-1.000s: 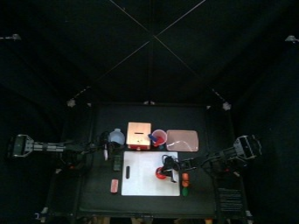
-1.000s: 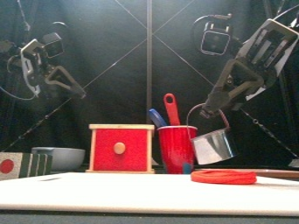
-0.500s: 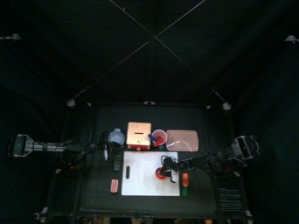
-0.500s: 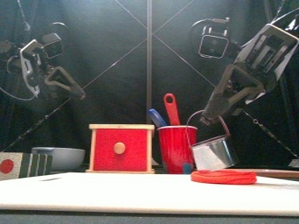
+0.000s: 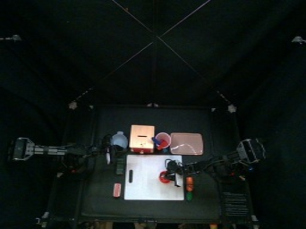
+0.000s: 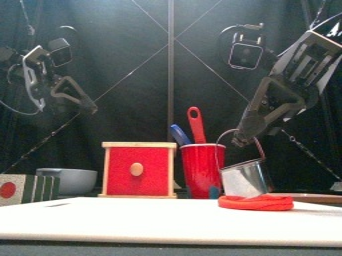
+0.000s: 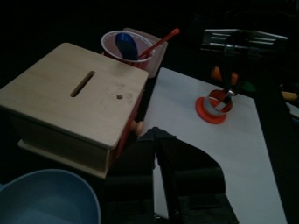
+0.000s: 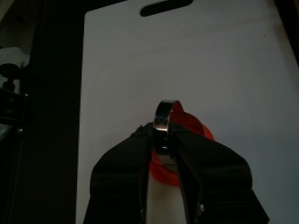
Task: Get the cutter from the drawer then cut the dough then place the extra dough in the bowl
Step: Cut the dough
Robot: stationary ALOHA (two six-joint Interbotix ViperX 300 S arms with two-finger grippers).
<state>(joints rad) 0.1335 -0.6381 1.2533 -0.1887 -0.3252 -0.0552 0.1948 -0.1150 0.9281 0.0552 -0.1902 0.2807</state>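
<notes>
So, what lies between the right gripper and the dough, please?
Only the metal cutter, hanging by its wire handle from the right gripper above the dough ring; the front view shows it.

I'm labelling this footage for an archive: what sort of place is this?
Probably a robotics lab test booth: black curtains behind, and the right gripper holds a metal cutter near a red dough ring on a white cutting board.

Front view: the white cutting board [image 6: 120,218] lies bare across the lower left and centre, so passage above it is free. Behind it, the wooden box [image 6: 139,170] and red cup [image 6: 203,172] block the centre, and the bowl [image 6: 74,180] blocks the lower left. The right gripper [image 6: 249,138], clamping the cutter [image 6: 245,178], occupies the right side over the dough ring [image 6: 255,202]. The left gripper [image 6: 83,98] hangs at the upper left, clear of the board.
</notes>
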